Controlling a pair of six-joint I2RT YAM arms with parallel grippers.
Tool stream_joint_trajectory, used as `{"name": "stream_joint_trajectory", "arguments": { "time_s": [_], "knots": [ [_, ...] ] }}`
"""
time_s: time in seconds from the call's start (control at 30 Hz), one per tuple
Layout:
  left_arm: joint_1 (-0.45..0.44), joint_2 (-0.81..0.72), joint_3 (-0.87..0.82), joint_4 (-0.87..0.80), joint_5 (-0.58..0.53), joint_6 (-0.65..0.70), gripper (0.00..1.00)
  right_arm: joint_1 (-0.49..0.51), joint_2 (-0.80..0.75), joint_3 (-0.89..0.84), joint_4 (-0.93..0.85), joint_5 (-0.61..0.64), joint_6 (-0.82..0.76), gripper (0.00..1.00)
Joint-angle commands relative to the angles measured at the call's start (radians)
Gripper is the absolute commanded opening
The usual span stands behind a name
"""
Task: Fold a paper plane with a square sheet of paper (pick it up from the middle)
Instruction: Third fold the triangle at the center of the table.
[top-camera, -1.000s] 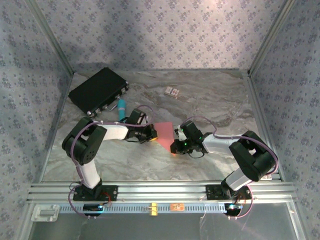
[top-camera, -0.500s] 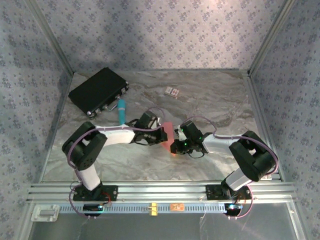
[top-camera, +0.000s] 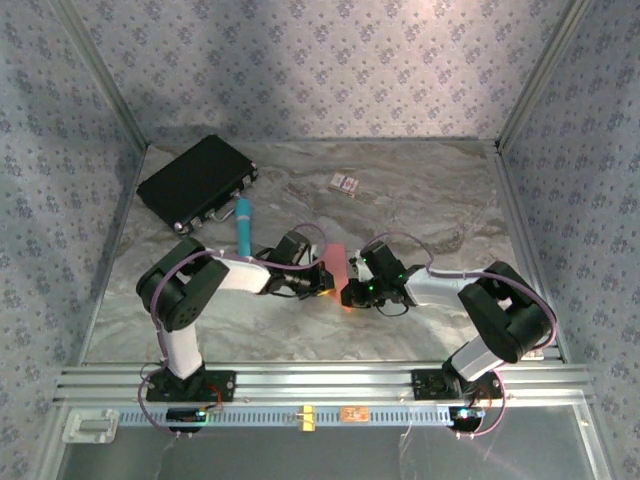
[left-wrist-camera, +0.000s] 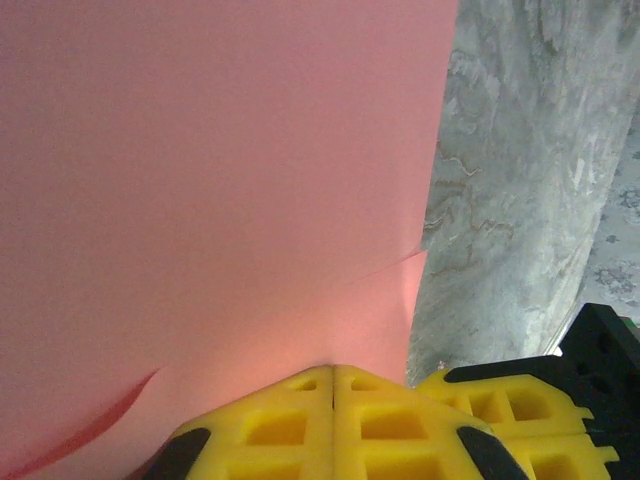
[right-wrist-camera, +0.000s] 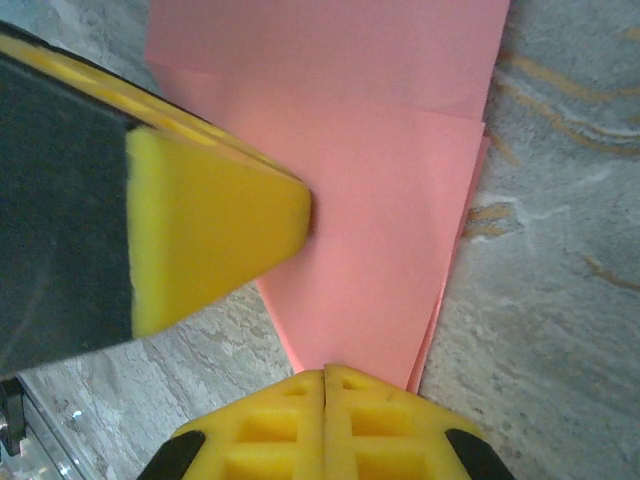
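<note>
On the grey marble table (top-camera: 420, 210) we see a narrow folded salmon-pink paper sheet (top-camera: 335, 260). The left gripper (top-camera: 322, 280) is touching its left side and the right gripper (top-camera: 349, 292) is at its near end. At the back left lie a flat black case (top-camera: 197, 180) and a teal marker (top-camera: 242, 222) near it, and a tiny patterned card (top-camera: 344, 183) lies well apart behind the paper.

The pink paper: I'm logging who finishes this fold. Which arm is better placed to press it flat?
Left, probably. The left hand is shut on the paper at its folded-over side, its pad lying on the top layer; the right hand pinches the pointed end, seemingly anchoring it.
</note>
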Motion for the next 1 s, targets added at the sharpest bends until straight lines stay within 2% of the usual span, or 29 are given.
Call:
{"name": "stream_joint_trajectory", "arguments": {
  "time_s": [0.0, 0.47, 0.73, 0.97],
  "knots": [
    [0.06, 0.002, -0.036, -0.062, -0.054, 0.032, 0.07, 0.003, 0.027, -0.028, -0.14, 0.084, 0.006, 0.0],
    [0.127, -0.013, -0.04, -0.122, -0.08, 0.084, 0.07, 0.008, 0.03, -0.025, -0.142, 0.076, 0.006, 0.0],
    [0.172, -0.048, -0.019, -0.223, -0.098, 0.142, 0.04, 0.008, 0.026, -0.024, -0.144, 0.075, 0.005, 0.0],
    [0.167, -0.105, 0.007, -0.248, -0.087, 0.15, 0.05, 0.008, 0.031, -0.018, -0.136, 0.067, 0.0, 0.0]
  ]
}}
